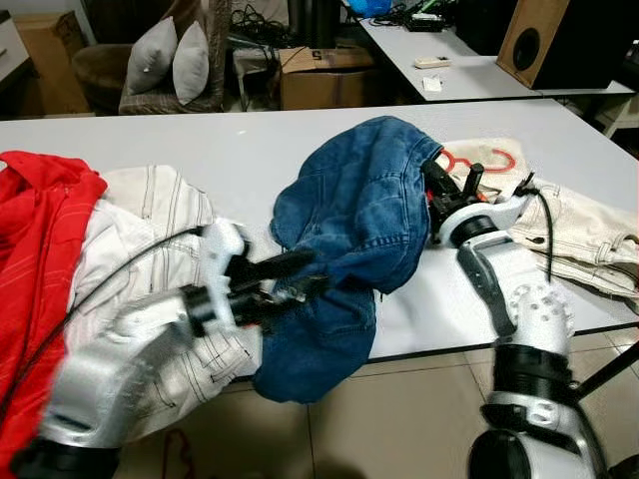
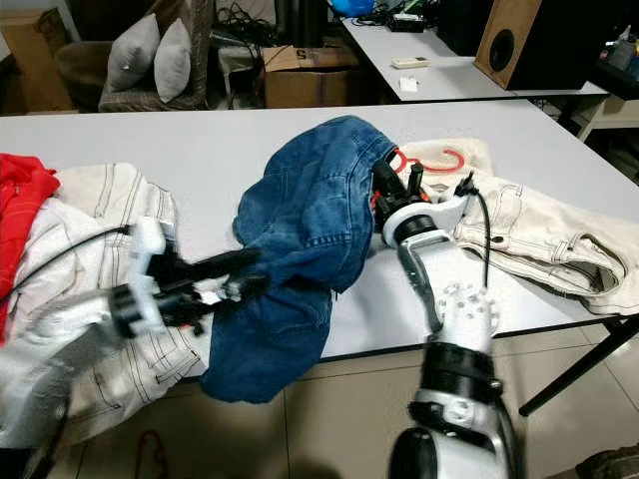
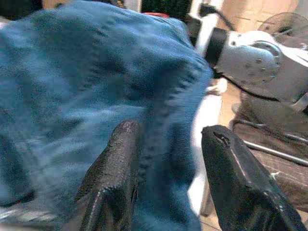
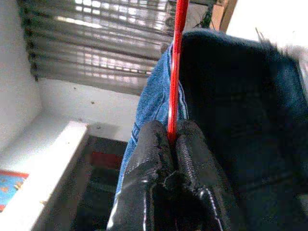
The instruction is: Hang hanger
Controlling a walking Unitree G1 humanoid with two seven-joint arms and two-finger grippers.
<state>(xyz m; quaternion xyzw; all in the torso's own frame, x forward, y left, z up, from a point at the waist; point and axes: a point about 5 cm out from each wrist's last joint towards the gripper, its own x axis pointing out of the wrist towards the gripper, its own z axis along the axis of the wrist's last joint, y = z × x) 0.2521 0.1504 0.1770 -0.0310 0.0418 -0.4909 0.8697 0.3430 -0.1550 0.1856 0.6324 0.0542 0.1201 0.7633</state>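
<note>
Counter [image 1: 250, 150]: white, with clothes.
Right claw [image 4: 168, 137]: pinched on red hanger [image 4: 175, 62].
Left claw [image 3: 168, 139]: apart, around blue jeans [image 1: 359, 215].

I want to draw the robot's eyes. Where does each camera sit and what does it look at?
Left eye view: on the head, looking down at the blue jeans on the white table; both arms show.
Right eye view: beside it, sharing that scene.
Left wrist view: on the left arm, looking along the left gripper, jaws apart by the denim.
Right wrist view: right gripper clamping the red hanger.
</note>
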